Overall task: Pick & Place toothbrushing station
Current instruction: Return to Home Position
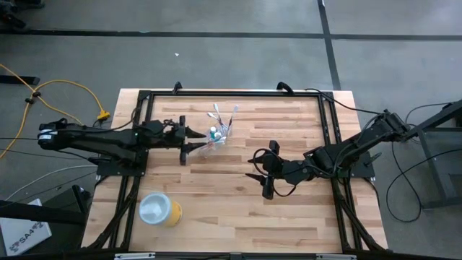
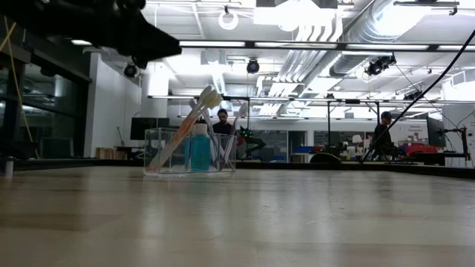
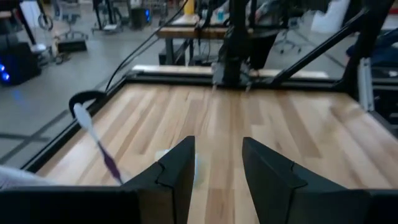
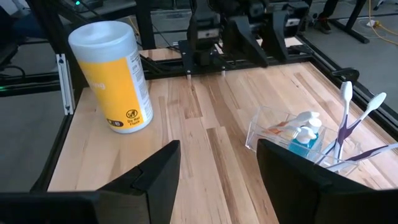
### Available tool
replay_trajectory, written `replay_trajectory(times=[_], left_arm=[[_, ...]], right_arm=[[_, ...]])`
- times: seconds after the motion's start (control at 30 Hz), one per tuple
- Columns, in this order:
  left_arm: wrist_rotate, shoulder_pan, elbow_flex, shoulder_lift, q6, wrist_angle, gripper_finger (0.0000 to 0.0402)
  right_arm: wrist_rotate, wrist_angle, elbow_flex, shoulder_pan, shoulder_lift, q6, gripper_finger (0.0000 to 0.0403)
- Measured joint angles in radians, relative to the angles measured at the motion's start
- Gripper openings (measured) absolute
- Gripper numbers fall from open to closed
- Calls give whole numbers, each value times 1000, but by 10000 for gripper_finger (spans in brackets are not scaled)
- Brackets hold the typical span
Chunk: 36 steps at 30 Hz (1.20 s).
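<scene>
A small clear plastic cup stands on its base on the wooden table, left of the middle. It holds several toothbrushes leaning out of it and a blue bottle. My left gripper is open and empty, hovering just left of the cup and above table height. One purple-handled toothbrush shows beside its fingers in the left wrist view. My right gripper is open and empty, to the right of the cup and a little nearer the front edge, facing it.
A larger yellow wipes canister with a pale top stands upright near the table's front left; it also shows in the right wrist view. A black frame runs around the table. Bare wood lies between the grippers and the front edge. People show in the room beyond.
</scene>
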Motion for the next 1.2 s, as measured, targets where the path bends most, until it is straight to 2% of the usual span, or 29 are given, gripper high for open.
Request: replay_trajectory(times=[0.27, 0.4, 0.63, 0.77, 1.0, 1.2], left_arm=[[0, -39, 0, -44, -59, 4, 130], [0, -49, 0, -44, -60, 5, 130], [-2, -51, 0, -46, -160, 23, 130], [94, -50, 0, -47, -158, -44, 130], [92, 42, 0, -64, -154, -132, 130], [183, 107, 0, -112, -93, -196, 130]], right_arm=[[0, -1, 0, 0, 0, 16, 204], [0, 0, 0, -4, 0, -45, 204], [1, -5, 0, 7, 0, -33, 204], [4, -44, -11, 6, -20, -20, 204], [96, -14, -168, 6, -136, 51, 204], [111, 109, -373, 6, -317, 49, 204]])
